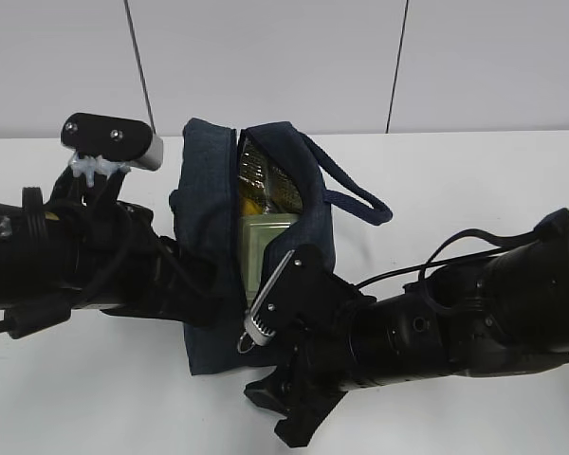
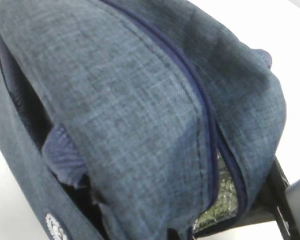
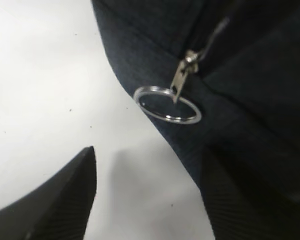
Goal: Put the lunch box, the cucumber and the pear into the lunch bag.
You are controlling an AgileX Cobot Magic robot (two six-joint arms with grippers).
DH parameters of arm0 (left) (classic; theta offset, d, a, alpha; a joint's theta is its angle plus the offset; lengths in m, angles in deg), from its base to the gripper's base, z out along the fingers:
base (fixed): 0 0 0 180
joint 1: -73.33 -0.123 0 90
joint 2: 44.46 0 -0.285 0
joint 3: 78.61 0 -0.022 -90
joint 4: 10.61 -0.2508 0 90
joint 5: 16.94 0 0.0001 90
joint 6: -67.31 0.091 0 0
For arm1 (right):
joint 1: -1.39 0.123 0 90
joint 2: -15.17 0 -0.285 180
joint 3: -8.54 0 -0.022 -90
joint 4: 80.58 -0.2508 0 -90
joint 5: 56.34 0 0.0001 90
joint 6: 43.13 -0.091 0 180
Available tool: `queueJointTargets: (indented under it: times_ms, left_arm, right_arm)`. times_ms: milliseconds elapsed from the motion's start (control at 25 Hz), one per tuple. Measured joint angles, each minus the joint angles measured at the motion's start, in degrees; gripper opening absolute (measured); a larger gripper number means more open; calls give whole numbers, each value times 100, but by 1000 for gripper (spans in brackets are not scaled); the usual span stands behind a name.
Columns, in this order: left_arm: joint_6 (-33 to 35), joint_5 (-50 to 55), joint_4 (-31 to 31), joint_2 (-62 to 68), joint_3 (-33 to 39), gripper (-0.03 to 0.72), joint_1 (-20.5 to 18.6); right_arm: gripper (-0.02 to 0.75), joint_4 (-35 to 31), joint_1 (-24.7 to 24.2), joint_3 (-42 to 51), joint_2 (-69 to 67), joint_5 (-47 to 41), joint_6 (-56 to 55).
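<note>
a white table is seen under everything, plain and smooth, with a few tiny dark specks on it in the right wrist view. behind it a pale wall is seen, split by two thin dark lines that are slanted.

A lab-like test room — a bare white desk against a plain white panelled wall with dark seams, two black robot arms.
</note>
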Motion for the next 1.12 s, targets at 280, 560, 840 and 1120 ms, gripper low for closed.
queueJointTargets:
  times_ms: [280,560,840,1120]
  left_arm:
    - [0,-69,0,0,0,3,0]
    - [0,-84,0,0,0,3,0]
    - [0,-96,0,0,0,3,0]
    - [0,-116,0,0,0,3,0]
  right_arm:
    - [509,-169,0,-98,0,180,34]
    - [508,-330,0,-98,0,388,38]
    - [509,-647,0,-98,0,642,38]
    - [508,-995,0,-98,0,728,38]
